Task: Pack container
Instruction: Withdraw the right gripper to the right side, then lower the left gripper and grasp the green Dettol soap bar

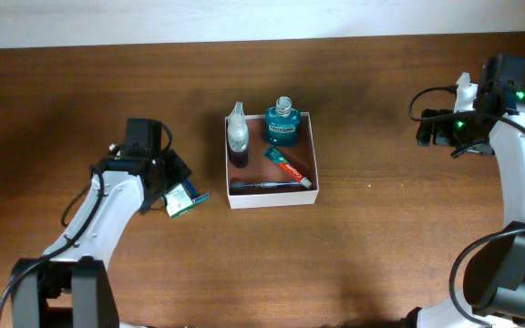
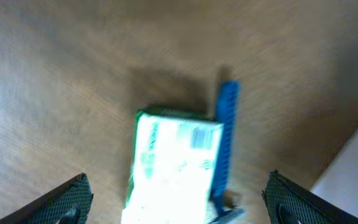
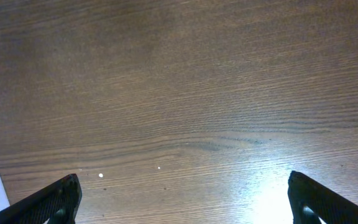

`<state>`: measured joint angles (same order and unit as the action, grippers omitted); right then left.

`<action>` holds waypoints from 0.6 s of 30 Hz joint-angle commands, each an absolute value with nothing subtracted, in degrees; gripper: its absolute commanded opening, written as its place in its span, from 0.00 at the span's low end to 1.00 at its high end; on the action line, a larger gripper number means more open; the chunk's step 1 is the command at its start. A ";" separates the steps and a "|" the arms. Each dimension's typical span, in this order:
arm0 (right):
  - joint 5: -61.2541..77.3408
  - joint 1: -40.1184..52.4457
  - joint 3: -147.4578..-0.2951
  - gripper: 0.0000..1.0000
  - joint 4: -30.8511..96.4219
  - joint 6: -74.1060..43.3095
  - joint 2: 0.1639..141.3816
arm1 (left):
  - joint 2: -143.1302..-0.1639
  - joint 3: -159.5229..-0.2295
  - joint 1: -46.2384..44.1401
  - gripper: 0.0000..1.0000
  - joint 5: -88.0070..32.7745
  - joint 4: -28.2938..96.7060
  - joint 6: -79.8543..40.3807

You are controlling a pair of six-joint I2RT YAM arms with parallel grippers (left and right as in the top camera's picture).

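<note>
- My left fingers (image 2: 67, 200) are standing wide, one on each side of the green-and-white carton (image 2: 176, 168). They're gripping nothing, with bare wood showing in both gaps.
- A blue piece (image 2: 224, 143) is lying along the carton's edge, touching it. It's too blurred for me to say what it is.
- My right fingers (image 3: 48, 200) are spread wide too and holding nothing, hovering over bare wood well off to the right.
- The container (image 1: 272, 199) is sitting at the middle of the desk (image 1: 381, 237), just right of the carton.
- Four things are already lying inside it: a clear bottle (image 1: 237, 137) along the left wall, a teal mouthwash bottle (image 1: 283, 123) at the far side, a toothpaste tube (image 1: 288, 169) lying slantwise, and a toothbrush (image 1: 262, 185) along the near wall.
- So I'm judging the packing well along. The carton and the blue piece are the only loose things I'm seeing outside, and the carton looks like my next pick.
- The desk is showing dark brown wood grain, matte, with glare washing over one patch under my right wrist.
- A pale strip (image 1: 244, 18) is running beyond the desk's far edge, and I can't tell whether it's wall or floor.
</note>
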<state>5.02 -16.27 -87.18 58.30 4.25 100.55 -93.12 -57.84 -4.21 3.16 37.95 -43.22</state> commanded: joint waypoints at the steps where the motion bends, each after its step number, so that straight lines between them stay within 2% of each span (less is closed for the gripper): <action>1: 5.54 -16.53 -88.07 0.99 58.26 3.55 98.76 | -95.07 -55.24 -4.34 0.89 2.50 38.00 -45.41; 10: 5.54 -16.53 -88.07 0.99 58.28 3.55 98.76 | -97.91 -54.13 -4.34 0.89 2.55 36.47 -45.36; 11: 5.54 -16.53 -88.07 0.99 58.26 3.57 98.76 | -97.93 -54.13 -4.34 0.84 2.52 36.42 -45.36; 18: 5.54 -16.53 -88.07 0.99 58.26 3.55 98.76 | -97.93 -54.13 -4.34 0.83 2.26 33.54 -39.70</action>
<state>5.02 -16.27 -87.18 58.30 4.23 100.55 -97.03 -54.63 -4.21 2.72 34.48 -43.38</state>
